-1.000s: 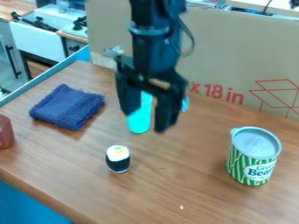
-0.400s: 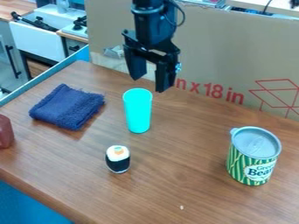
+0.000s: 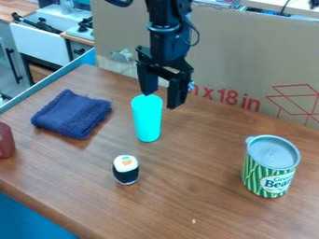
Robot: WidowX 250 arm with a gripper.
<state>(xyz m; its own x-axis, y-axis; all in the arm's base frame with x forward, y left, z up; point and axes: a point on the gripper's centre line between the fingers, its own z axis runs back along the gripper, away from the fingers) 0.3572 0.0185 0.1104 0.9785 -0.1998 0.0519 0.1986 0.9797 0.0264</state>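
A wood-topped counter (image 3: 199, 170) is backed by a cardboard panel (image 3: 249, 56). On it a turquoise cup (image 3: 147, 122) is stood upright, between a folded blue cloth (image 3: 72, 114) and a lidded can (image 3: 270, 167), with a sushi-like piece (image 3: 126, 170) nearer the camera. The black tool (image 3: 161, 100) is held open and empty above the cup, one fingertip overlapping its rim in view; whether the rim is touched cannot be told. If the tool were lowered off-centre, the rim could be caught and the slender cup tipped, perhaps onto the sushi-like piece.
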